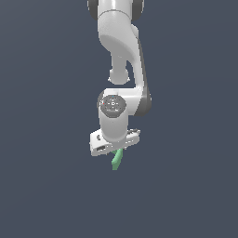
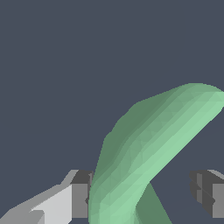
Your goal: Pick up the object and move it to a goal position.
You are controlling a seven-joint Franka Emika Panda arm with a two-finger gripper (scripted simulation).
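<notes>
From the exterior view I only catch the green object (image 1: 117, 159) poking out under the tool (image 1: 116, 152), but my wrist view shows it (image 2: 148, 148) touching one finger (image 2: 80, 194), the other apart, so I can't tell if it's gripped.

Item examined: the object (image 1: 116, 159), a small mint-green bar, matte in finish, bent like a boomerang with rounded ends. In the exterior view only its lower portion shows, hanging down and slightly toward that view's left; the upper portion is hidden from that camera. No surface is visible touching it from below. In the wrist view the object (image 2: 148, 148) fills much of the picture: one limb runs up to a broad rounded tip, bends at a smooth elbow, and a darker, shaded limb runs away behind it. The surface is faceted, uniform in colour, without visible marks or damage.
</notes>
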